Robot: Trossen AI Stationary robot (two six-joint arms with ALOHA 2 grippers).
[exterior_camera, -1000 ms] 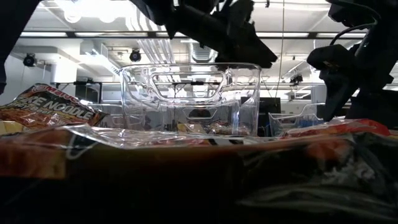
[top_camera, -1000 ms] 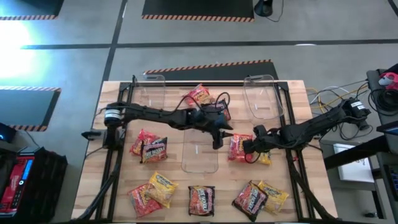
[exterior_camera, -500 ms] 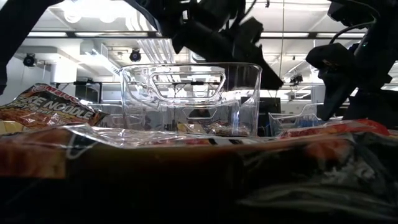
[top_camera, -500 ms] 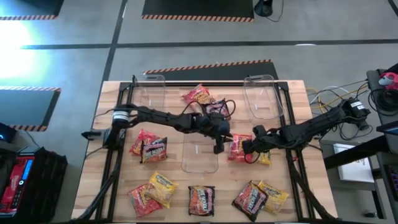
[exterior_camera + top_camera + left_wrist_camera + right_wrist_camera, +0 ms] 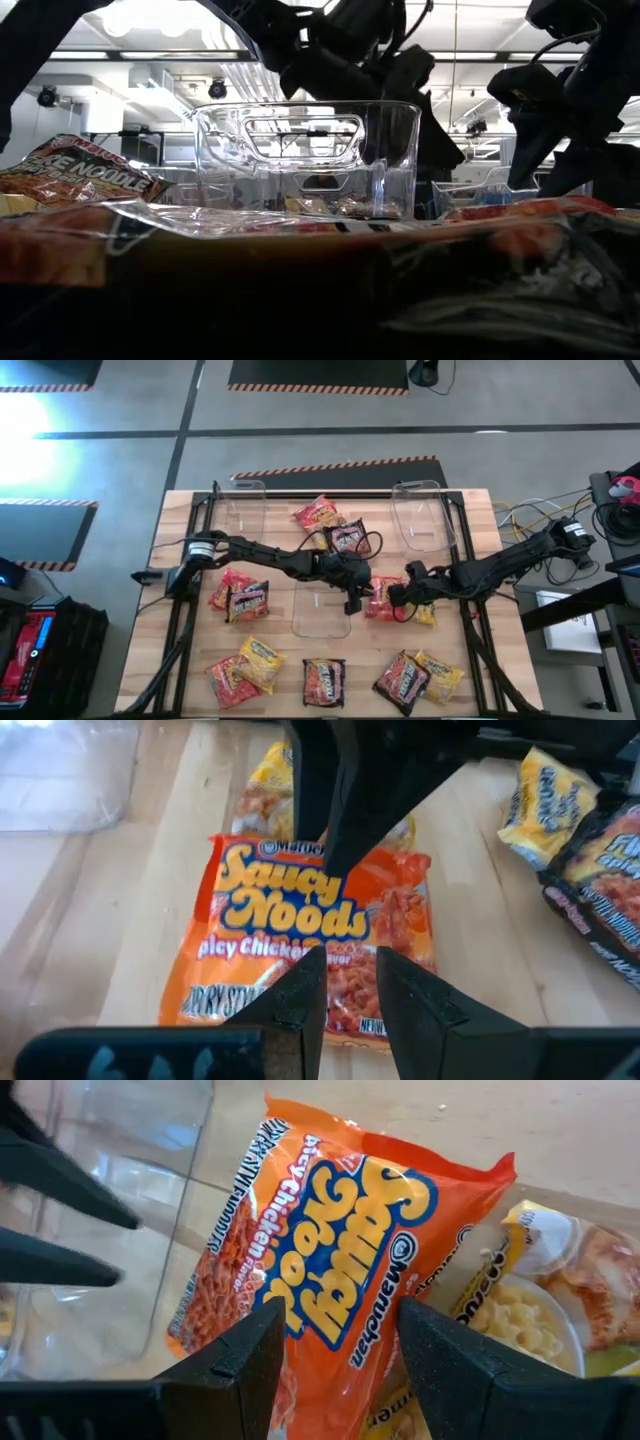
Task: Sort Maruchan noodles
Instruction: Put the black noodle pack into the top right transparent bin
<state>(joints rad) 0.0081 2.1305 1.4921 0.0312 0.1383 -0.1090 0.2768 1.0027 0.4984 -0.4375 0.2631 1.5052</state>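
- Noodle packets are lying all over the wooden surface, and I am looking at the orange "Saucy Noods" packet in the middle, just right of the clear bin.
- I am seeing that orange packet lying flat on the wood, with a yellow packet tucked partly under its far edge.
- I am holding the left end effector right at the orange packet's left edge, beside the clear bin. Its fingers are standing narrow, with only a small gap, and I am not seeing anything gripped between them.
- I am keeping the right end effector at the packet's other side, facing the left one. Its fingers are partly open over the orange packet and are holding nothing.
- I am also seeing two more clear bins at the back of the surface, one left and one right.
- Two packets are lying at the back between those bins: a red one and a dark one.
- More packets are sitting on the left side and along the front edge.
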